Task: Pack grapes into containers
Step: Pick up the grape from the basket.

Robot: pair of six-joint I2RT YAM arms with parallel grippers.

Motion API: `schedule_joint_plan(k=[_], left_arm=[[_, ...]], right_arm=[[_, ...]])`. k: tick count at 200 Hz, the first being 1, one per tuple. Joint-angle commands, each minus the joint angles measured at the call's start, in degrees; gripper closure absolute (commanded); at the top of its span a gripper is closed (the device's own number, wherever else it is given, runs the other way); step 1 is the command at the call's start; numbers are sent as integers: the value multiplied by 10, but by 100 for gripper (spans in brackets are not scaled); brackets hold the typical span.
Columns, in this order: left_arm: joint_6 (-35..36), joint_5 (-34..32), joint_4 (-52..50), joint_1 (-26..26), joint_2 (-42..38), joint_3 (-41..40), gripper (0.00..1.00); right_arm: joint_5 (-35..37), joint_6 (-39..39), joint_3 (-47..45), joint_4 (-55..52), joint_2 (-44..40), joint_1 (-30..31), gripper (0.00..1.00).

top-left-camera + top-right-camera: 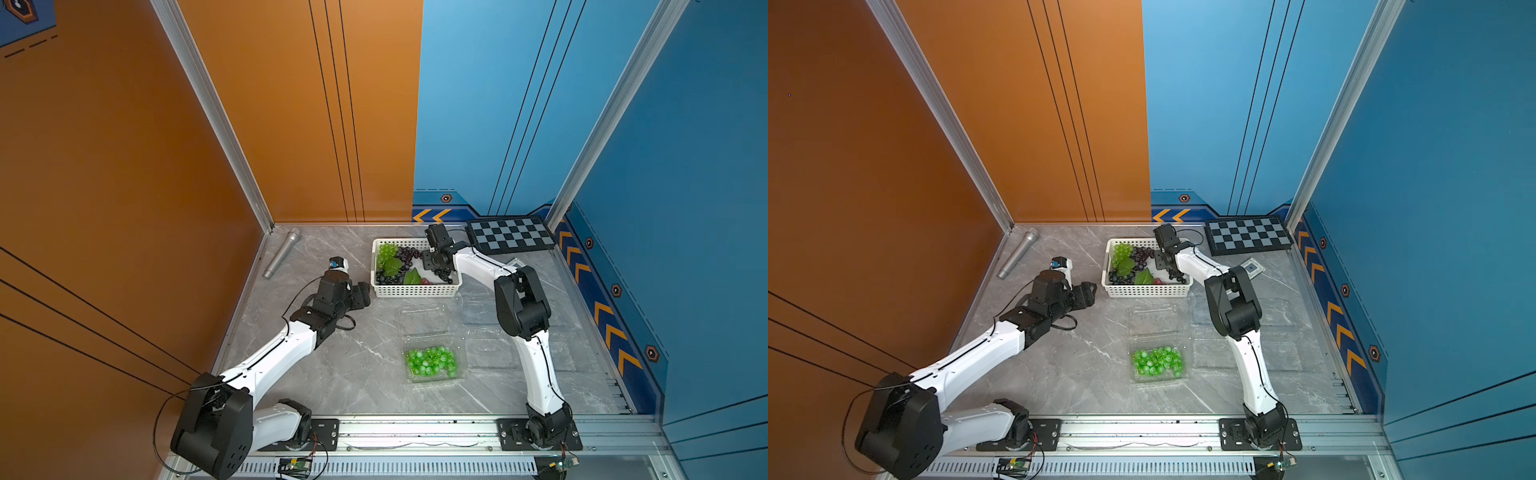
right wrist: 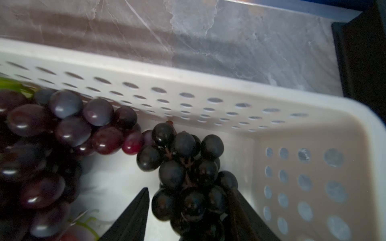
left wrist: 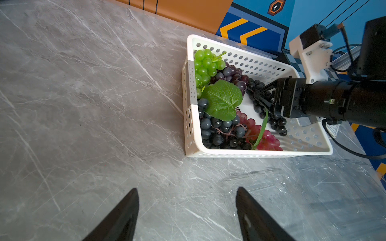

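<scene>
I see the right gripper reaching down into the right-hand end of the white perforated plastic basket at the back of the bench. Its black fingers stand on either side of a small bunch of blue-black grapes. One finger lies against the berries and a sliver of basket floor shows beside the other, so I cannot tell whether they squeeze. The bunch lies along the basket's short way, with its stem stub pointing at the far perforated wall.

Sharing the basket are purple-red grapes, a green bunch in the far left corner, and pinkish red grapes by the near wall.

The left gripper hovers just beside the basket's near left corner, its fingers well apart.

Nearer the front, a clear plastic clamshell container holds bright green grapes stretched left to right. Another clear container lies behind it.

The grey marble-patterned bench meets an orange wall on the left and a blue wall on the right. A black-and-grey checkerboard and a silver microphone lie in its far corners.
</scene>
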Motion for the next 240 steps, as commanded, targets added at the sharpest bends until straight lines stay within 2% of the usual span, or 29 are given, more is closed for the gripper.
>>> schedule_joint_plan(k=[1,61,73,85,136,158,240], left_arm=[[11,10,-6,6,-2,11,26],[14,19,-8,12,3,16,26],[16,21,-14,13,4,20,26],[19,21,-21,14,4,26,26],[20,15,-31,14,-1,30,26],[21,14,-36,13,-4,31,26],[23,12,-48,13,-27,39,26]], right_arm=[[18,-15,31,-35,24,0,38],[0,-14,61,-53,57,0,38],[-1,-12,62,-53,60,-1,40],[-3,-10,63,-53,64,-2,48],[-8,-13,59,-53,54,-2,90],[-1,-19,50,-53,32,-1,100],[23,-46,13,-40,-92,22,100]])
